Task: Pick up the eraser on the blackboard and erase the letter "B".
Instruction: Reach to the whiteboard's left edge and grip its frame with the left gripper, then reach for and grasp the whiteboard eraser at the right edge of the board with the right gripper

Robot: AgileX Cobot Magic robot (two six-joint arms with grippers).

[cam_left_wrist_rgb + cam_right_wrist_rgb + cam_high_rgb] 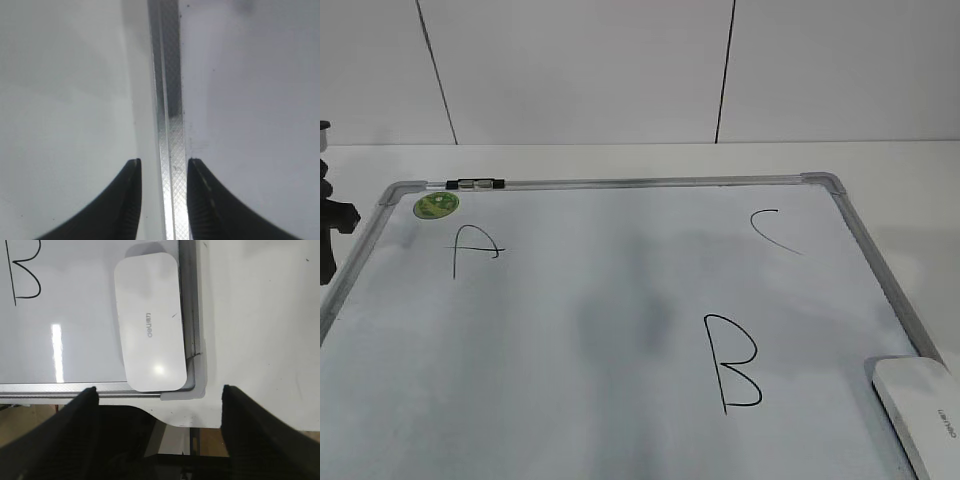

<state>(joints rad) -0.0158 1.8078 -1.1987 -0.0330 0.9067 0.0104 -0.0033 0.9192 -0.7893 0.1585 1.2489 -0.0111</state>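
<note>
The blackboard (620,330) lies flat on the table, a white board with a silver frame. The black letter "B" (732,362) is drawn right of its middle; part of it shows in the right wrist view (25,275). The white eraser (923,410) lies on the board's near right corner, against the frame. In the right wrist view the eraser (150,322) lies just ahead of my right gripper (159,389), which is wide open and empty above the corner. My left gripper (164,167) is open, its fingers on either side of the board's left frame (170,115).
A black "A" (475,248) and a "C" (775,230) are on the board. A small black-and-silver marker (475,184) lies on the far frame by a green sticker (437,205). Part of the left arm (332,230) shows at the left edge. The table's front edge (210,422) is close.
</note>
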